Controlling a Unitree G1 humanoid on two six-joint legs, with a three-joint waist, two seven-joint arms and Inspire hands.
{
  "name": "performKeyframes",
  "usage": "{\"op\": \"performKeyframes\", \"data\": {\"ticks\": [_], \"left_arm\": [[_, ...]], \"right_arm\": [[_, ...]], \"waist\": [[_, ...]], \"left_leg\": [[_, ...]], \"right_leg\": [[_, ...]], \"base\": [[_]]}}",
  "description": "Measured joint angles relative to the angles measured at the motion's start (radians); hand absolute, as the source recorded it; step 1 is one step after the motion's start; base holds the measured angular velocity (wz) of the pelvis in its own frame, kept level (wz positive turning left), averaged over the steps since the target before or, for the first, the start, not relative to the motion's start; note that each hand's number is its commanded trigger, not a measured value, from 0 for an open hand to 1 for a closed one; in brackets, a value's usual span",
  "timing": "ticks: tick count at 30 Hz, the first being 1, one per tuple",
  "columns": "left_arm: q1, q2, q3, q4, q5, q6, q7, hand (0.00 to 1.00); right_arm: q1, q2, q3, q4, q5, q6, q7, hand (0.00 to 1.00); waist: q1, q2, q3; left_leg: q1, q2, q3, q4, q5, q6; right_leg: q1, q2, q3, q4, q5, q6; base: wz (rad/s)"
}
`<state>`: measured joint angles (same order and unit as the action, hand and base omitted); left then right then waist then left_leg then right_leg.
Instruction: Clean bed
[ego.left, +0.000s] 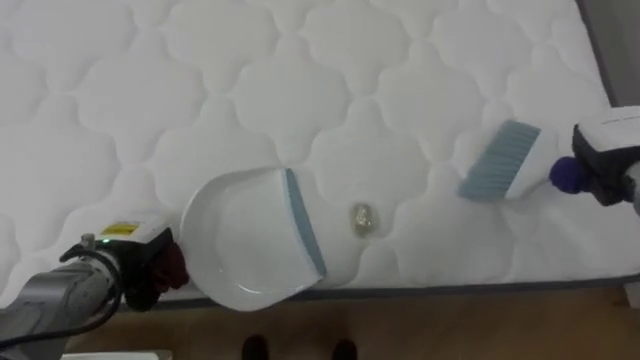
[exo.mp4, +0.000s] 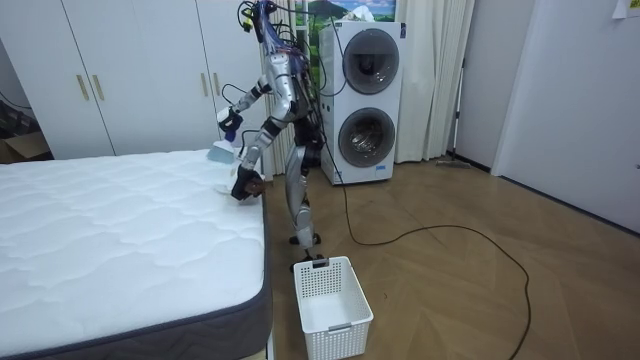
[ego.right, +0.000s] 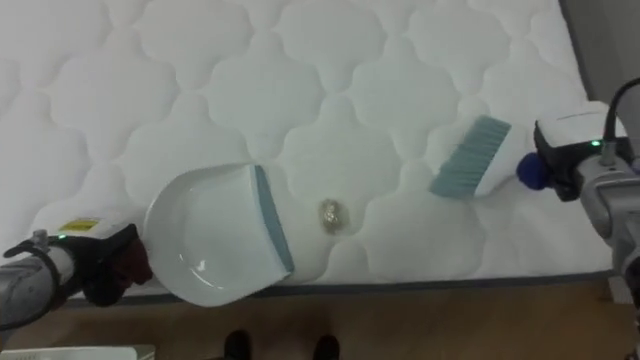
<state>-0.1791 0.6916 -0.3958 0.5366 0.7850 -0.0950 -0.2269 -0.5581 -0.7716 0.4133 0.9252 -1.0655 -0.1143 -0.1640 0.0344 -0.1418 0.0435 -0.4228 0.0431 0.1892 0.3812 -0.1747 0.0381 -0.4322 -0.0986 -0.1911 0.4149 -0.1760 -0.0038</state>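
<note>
The robot stands at the near side of the bed, with two stacked washing machines (exo.mp4: 365, 100) behind it and a white basket (exo.mp4: 335, 295) on the floor by the foot of the bed. The white quilted mattress (ego.left: 200, 80) is bare, and one small shiny crumpled scrap (ego.left: 362, 219) lies on it, close to the near edge. This is the thing to clean up, and it is not swept up yet. The left hand (ego.left: 150, 268) has its fingers curled round the handle of a white dustpan (ego.left: 245, 240). The dustpan lies on the mattress just left of the scrap, with its blue-grey lip turned toward it. Nothing is in the dustpan. The right hand (ego.left: 605, 165) has its fingers closed round the handle of a small brush (ego.left: 500, 160) with blue bristles. The brush is well off to the right of the scrap, and I cannot tell if the bristles touch the mattress. So the tools are in place and the job looks only started. I think the brush must now come near the scrap and push it left into the dustpan. Then the scrap likely goes into the basket. The rest of the mattress that shows looks clean.
</note>
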Motion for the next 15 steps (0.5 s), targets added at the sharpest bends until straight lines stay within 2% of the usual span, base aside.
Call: {"op": "performKeyframes", "data": {"ticks": [6, 12, 15], "left_arm": [[-0.007, 0.013, -0.002, -0.007, 0.032, -0.038, -0.039, 1.0], [-0.006, 0.023, -0.002, 0.025, 0.032, -0.079, -0.046, 1.0], [-0.006, 0.022, -0.002, 0.047, 0.033, -0.08, -0.048, 1.0]], "right_arm": [[0.0, -0.02, 0.064, -0.118, -0.048, -0.027, 0.0, 1.0], [0.005, -0.021, 0.081, -0.258, -0.1, -0.041, 0.0, 1.0], [0.018, -0.022, 0.087, -0.309, -0.1, -0.041, 0.002, 1.0]], "waist": [[0.0, -0.009, 0.0], [-0.001, -0.02, 0.0038], [0.013, -0.02, 0.0035]], "left_leg": [[0.001, 0.008, 0.0, 0.0, -0.001, -0.004], [0.008, 0.02, 0.007, -0.001, -0.004, -0.011], [0.007, 0.033, 0.015, 0.0, -0.007, -0.016]], "right_leg": [[0.01, 0.01, -0.002, -0.017, 0.008, -0.004], [0.016, 0.022, 0.003, -0.027, 0.016, -0.009], [0.017, 0.037, 0.013, -0.043, 0.027, -0.015]], "base": [[0.0], [-0.06], [-0.13]]}}
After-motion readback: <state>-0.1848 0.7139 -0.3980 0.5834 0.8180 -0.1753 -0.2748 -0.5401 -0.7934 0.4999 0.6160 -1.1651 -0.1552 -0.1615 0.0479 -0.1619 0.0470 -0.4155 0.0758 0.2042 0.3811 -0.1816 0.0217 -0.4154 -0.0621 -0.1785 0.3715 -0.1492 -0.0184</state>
